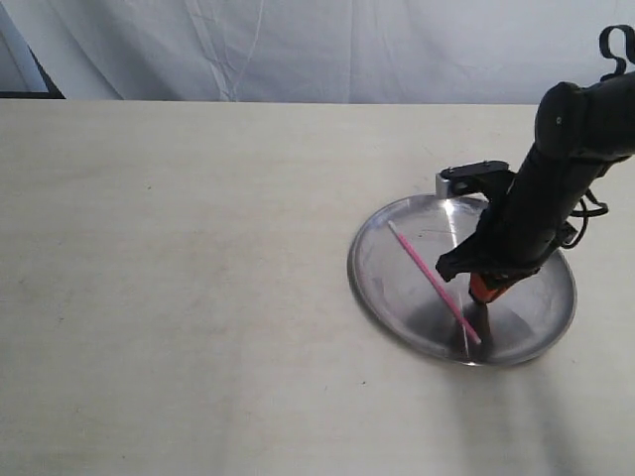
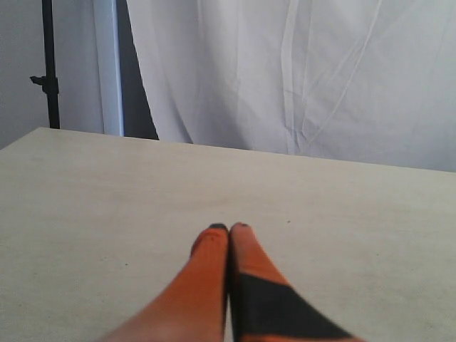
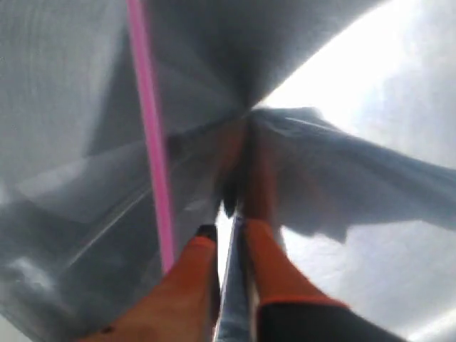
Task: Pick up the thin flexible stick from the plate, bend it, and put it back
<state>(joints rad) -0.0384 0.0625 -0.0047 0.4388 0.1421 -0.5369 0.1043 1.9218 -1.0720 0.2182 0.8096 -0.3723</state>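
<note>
1. Left gripper (image 2: 229, 228): it sits outside the exterior view, so you see it only through its own wrist camera. The orange-and-black fingers (image 2: 206, 278) are clenched tip to tip with nothing between them, above bare table (image 1: 179, 278).

2. Curtain (image 1: 298, 50): white cloth, hanging behind the table's far edge.

3. Plate (image 1: 392, 288): round, shiny steel with a shallow rim. It rests flat on the right half of the table.

4. Thin flexible stick (image 1: 434, 283): bright pink and straight. It lies on the plate on a diagonal, with its pale tip toward the far left of the rim and its other end at the near rim. Nothing holds it.

5. Right arm (image 1: 556, 169): black, coming in from the upper right and angled down over the plate.

6. Right gripper (image 1: 484, 297): its tips are down at the plate's surface, just right of the stick's near half. In your right wrist camera the fingers (image 3: 192, 285) stand parted by a narrow slit that shows only the plate's reflection. They grasp nothing. The stick runs just beside the outer face of one finger, outside the slit. You cannot tell whether it touches that finger.
</note>
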